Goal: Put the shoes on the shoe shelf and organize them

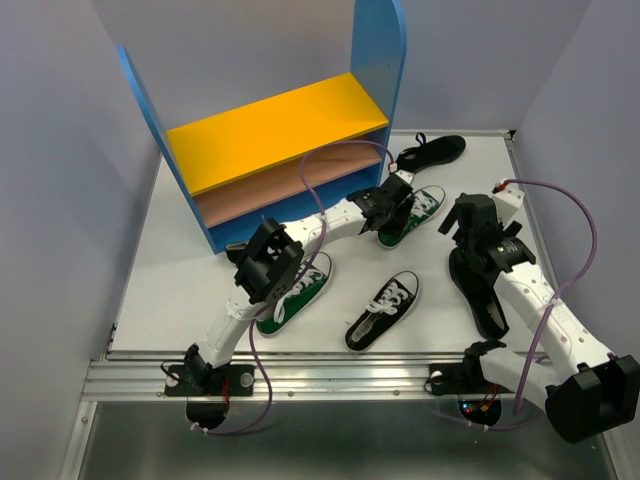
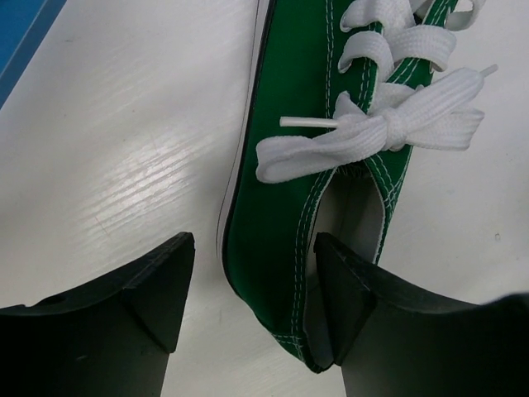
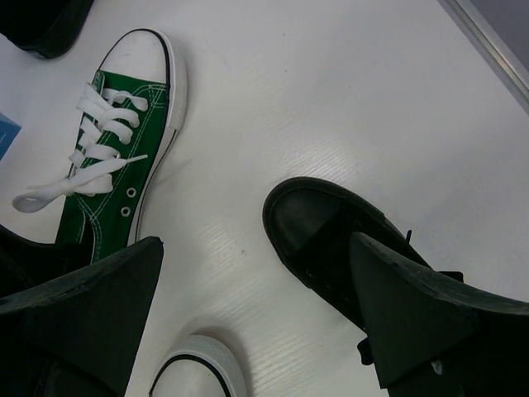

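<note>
Shoes (image 1: 385, 310) are seen on the desk (image 1: 180, 290), 5 o'clock from the shelf (image 1: 275, 130). Left jaws are spread at a green shoe (image 2: 273, 231), right jaws over a black shoe (image 3: 331, 231).

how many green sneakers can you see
2. The far green sneaker lies by the right end of the shoe shelf, under the open left tool. The near green sneaker lies toward the front of the table, partly under the left arm. Arms may hide others.

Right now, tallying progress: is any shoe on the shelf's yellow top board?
No, the yellow top board of the shoe shelf holds nothing.
</note>
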Robot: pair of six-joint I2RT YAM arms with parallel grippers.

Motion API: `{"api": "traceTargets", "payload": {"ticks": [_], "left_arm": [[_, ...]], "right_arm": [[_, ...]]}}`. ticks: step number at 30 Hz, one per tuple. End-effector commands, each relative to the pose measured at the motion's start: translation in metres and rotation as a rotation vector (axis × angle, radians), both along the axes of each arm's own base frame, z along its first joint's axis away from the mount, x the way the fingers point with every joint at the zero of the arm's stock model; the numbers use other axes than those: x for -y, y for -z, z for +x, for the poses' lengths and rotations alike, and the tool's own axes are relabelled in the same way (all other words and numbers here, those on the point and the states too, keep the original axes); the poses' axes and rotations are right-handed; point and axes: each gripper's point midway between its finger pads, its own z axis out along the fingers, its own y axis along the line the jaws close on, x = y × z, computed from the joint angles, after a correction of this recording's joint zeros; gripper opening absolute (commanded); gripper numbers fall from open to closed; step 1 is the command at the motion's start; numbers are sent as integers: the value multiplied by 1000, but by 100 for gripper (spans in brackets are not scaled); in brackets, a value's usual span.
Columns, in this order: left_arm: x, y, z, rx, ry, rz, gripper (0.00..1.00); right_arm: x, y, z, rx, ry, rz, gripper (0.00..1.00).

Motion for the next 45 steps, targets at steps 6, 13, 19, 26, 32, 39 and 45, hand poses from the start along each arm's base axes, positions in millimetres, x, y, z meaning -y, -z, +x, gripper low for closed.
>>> {"api": "traceTargets", "payload": {"ticks": [6, 13, 19, 26, 32, 39, 45], "left_arm": [[-9, -1, -19, 10, 56, 67, 69], [-9, 12, -13, 7, 57, 129, 63], [-3, 19, -4, 27, 70, 154, 45], [-8, 12, -3, 42, 68, 170, 7], [-11, -19, -8, 46, 48, 128, 0], [-37, -59, -32, 43, 10, 57, 0], [-51, -98, -53, 30, -23, -36, 0]], "right_arm": [[-2, -11, 2, 43, 8, 29, 100], [-5, -10, 5, 35, -3, 41, 100], [-5, -14, 6, 45, -2, 41, 100], [-3, -14, 2, 54, 1, 42, 100], [-4, -15, 2, 59, 2, 49, 100], [-1, -19, 2, 67, 8, 35, 100], [-3, -14, 4, 56, 12, 46, 100]]}}
